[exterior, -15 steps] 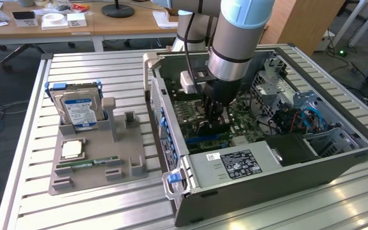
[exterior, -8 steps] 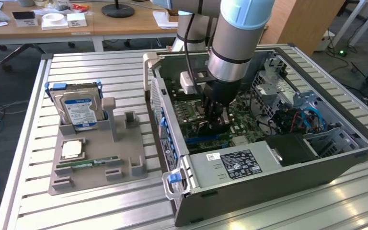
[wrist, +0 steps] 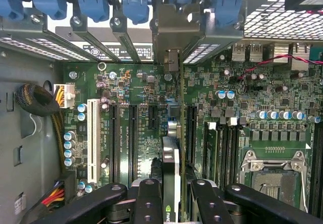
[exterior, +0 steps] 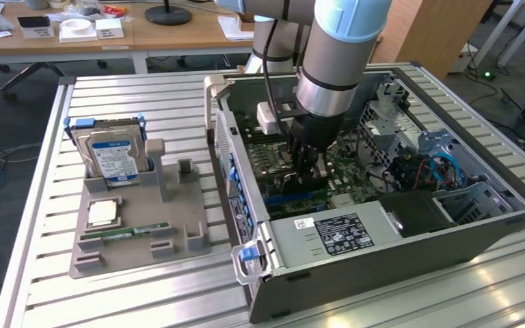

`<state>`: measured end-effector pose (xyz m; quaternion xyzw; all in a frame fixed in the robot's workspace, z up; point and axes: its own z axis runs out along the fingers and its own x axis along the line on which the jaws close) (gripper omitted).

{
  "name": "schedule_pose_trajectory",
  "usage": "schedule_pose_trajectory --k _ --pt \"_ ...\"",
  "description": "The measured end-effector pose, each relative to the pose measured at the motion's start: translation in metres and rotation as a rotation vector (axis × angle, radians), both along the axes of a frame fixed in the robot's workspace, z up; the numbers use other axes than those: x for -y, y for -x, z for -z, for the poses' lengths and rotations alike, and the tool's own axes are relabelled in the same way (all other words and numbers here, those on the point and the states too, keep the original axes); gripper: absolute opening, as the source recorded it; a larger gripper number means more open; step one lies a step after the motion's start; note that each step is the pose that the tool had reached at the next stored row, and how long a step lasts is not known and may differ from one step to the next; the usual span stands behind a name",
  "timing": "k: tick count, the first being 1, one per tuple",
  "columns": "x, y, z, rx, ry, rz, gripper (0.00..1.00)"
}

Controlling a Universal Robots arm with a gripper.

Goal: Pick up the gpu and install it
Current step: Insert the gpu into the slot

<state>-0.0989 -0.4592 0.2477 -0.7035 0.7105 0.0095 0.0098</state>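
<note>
**Slatted aluminium counter point(exterior: 135, 96) bearing a dark grey open computer case point(exterior: 381, 260)**

Inside the case reaches the robot's black end effector point(exterior: 305, 171) point(wrist: 174, 196). Its fingers point(wrist: 149, 199) are closed partway on the thin, flat, black gpu point(wrist: 170, 173), held edge-on over the green motherboard point(wrist: 242, 98) within the case. I cannot tell whether the card touches a slot. Outside the case, a boxy silver hard drive point(exterior: 112, 160) stands in a grey holder point(exterior: 130, 263).
</note>
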Motion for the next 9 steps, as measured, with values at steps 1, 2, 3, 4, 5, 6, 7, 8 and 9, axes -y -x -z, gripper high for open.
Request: schedule_pose_trajectory --k 1,2,3,4,5,6,7,8,9 --pt "0.0001 0.0000 0.0000 0.0000 0.0000 0.001 0.27" --pt "0.0002 0.0001 0.0000 0.0000 0.0000 0.001 0.27" --pt "0.0003 0.0001 0.0000 0.0000 0.0000 0.002 0.27" --pt "0.0003 0.0001 0.0000 -0.0001 0.0001 0.002 0.27" --pt "0.0004 0.0000 0.0000 -0.0001 0.0001 0.002 0.27" --pt "0.0004 0.0000 0.0000 -0.0001 0.0001 0.002 0.27" --pt "0.0004 0.0000 0.0000 -0.0001 0.0001 0.002 0.27" --pt "0.0004 0.0000 0.0000 0.0000 0.0000 0.002 0.27" --pt "0.0005 0.0000 0.0001 -0.0001 0.0003 0.002 0.27"
